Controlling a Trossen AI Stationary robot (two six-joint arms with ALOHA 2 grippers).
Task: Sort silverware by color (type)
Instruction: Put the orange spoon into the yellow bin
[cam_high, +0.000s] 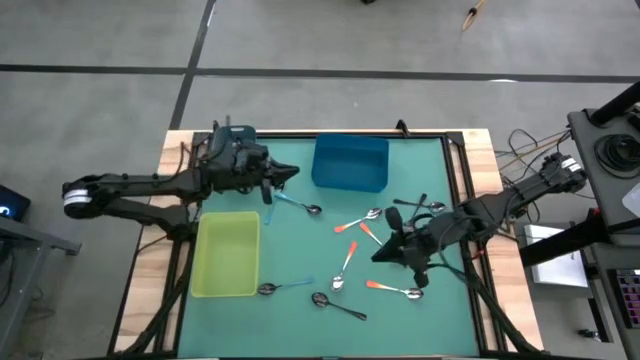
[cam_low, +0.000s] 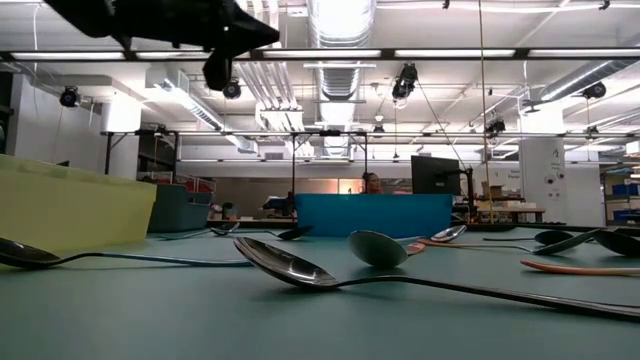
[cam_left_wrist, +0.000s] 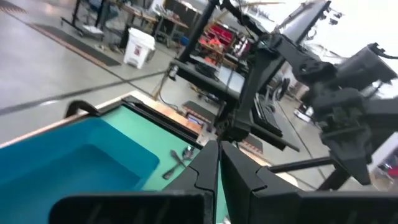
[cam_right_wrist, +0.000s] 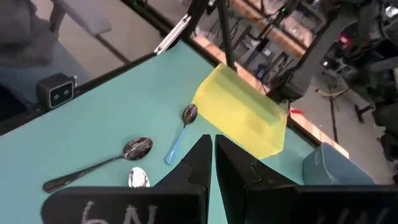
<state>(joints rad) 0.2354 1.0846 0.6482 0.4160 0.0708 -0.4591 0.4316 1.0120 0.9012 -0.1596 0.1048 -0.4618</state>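
Several small spoons lie flat on the green mat. Orange-handled ones (cam_high: 356, 223) (cam_high: 346, 264) (cam_high: 392, 289) lie at centre right. A light-blue one (cam_high: 297, 206) rests near the blue bin, another (cam_high: 285, 288) (cam_right_wrist: 179, 134) by the yellow bin. Dark metal ones lie at the near edge (cam_high: 337, 304) (cam_right_wrist: 102, 163) and the right side (cam_high: 427, 207). My left gripper (cam_high: 290, 173) (cam_left_wrist: 219, 149) hovers shut and raised beside the blue bin's left side, holding nothing. My right gripper (cam_high: 381, 255) (cam_right_wrist: 211, 144) hovers shut above the orange spoons, pointing toward the yellow bin.
A blue bin (cam_high: 350, 163) stands at the mat's far edge. A yellow bin (cam_high: 226, 254) (cam_right_wrist: 244, 118) stands at the left near side. The low view shows spoon bowls (cam_low: 285, 265) close to the camera. Bare mat shows between the bins.
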